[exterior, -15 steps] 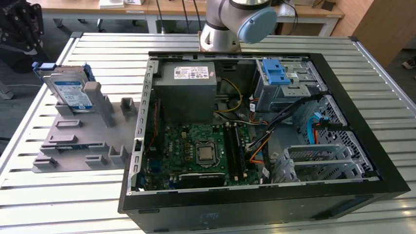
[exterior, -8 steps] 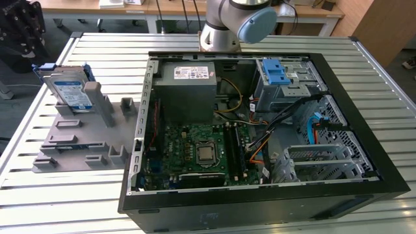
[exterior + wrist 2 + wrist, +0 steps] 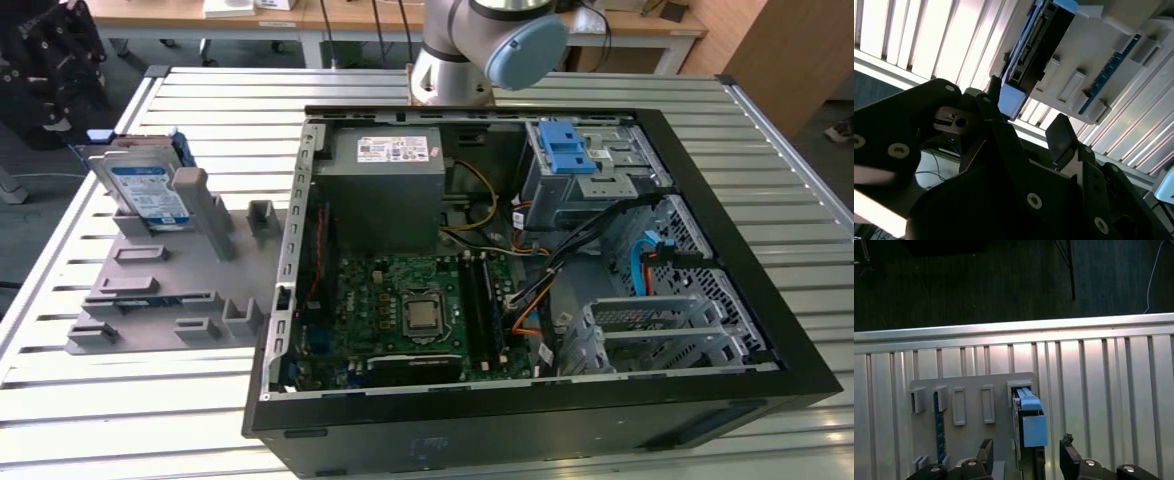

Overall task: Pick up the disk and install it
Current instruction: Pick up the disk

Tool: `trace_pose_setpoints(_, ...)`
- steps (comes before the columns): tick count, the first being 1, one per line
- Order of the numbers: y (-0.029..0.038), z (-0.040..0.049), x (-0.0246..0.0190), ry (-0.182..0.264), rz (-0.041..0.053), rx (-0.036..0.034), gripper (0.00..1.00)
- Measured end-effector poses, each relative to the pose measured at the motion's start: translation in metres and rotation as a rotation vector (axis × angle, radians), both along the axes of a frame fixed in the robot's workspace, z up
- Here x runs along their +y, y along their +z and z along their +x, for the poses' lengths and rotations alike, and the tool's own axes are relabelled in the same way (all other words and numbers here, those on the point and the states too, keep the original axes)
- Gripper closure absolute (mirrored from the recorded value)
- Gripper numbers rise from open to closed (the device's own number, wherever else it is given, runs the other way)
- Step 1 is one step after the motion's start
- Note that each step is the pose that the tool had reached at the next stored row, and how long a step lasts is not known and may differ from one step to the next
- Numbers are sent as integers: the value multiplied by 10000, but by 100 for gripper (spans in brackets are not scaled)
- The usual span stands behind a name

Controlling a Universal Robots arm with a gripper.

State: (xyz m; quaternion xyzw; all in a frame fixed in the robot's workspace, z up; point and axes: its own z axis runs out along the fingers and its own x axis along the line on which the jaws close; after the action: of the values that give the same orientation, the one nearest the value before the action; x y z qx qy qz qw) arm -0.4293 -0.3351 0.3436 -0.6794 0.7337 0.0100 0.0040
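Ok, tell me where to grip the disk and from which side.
Grip the disk across its two flat faces, near the top edge, coming down from above. It stands on edge in the grey holder, whose posts hem in its lower part; the top is free. The open gripper looks wide enough to straddle it.

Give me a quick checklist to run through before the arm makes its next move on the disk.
1. Is the end effector open: ok, fingers spread.
2. Is the disk upright in the grey holder: ok.
3. Lined up between the fingers, first wrist view: ok.
4. Gripped: not ok, nothing held.
5. Is the computer case open: ok.
6. Is the drive cage free: cannot tell.
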Motion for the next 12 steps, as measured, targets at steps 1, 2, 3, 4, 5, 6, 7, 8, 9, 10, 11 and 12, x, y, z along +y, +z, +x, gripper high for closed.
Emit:
trace_pose_setpoints(1, -21, -9, 13, 30, 1, -13, 42)
trace_pose_setpoints(2, -37, -15, 19, 67, 0, -19, 35)
trace_pose_setpoints(3, -54, -17, 19, 130, -1, -20, 35)
trace_pose_setpoints(4, -73, -19, 19, 212, -1, -22, 35)
trace_pose_setpoints(5, -90, -21, 19, 296, -1, -25, 35)
trace_pose_setpoints(6, -106, -24, 20, 369, -1, -27, 35)
trace_pose_setpoints(7, -124, -33, 20, 401, -1, -30, 35)
trace_pose_setpoints(8, -143, -44, 20, 406, -1, -37, 35)
trace_pose_setpoints(9, -161, -58, 19, 408, -2, -39, 35)
trace_pose_setpoints(10, -179, -66, 20, 408, -1, -44, 35)
trace_pose_setpoints(11, -195, -69, 21, 408, 0, -46, 35)
trace_pose_setpoints(12, -208, -71, 24, 408, 0, -46, 35)
